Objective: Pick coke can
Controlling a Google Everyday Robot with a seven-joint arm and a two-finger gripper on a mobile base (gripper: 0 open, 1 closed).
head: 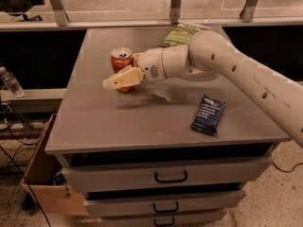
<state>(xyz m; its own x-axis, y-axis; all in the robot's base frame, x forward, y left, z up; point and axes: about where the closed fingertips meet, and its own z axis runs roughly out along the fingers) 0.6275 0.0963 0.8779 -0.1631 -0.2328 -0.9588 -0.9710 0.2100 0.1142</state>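
The hand (122, 77) sits low over the counter (118, 126), right at the coke can (121, 59). The can stands upright just behind the hand, and its silver top and pull tab show above it. The cream front of the hand crosses the can's lower half, so only a sliver of red shows beneath it, down by the counter top. The hand overlaps the can, but from this angle I cannot tell whether it is gripping the can or how wide it is set.

From the hand, the white arm (236, 74) runs back across the counter, thick at the wrist, and leaves the view at the right edge.

Beyond the wrist, farther back than the hand, a green chip bag (182, 34) lies flat near the counter's rear edge, partly covered by the arm. A dark blue snack wrapper (208, 115) lies well apart from the hand, nearer the front edge and under the line of the arm, touching neither the can nor the bag.

Below the hand, under the counter top, are grey drawers (170, 176) with dark handles. A cardboard box (47, 183) stands on the floor beside them. A clear plastic bottle (10, 82) stands on a ledge off the counter, on the can's side of the hand.
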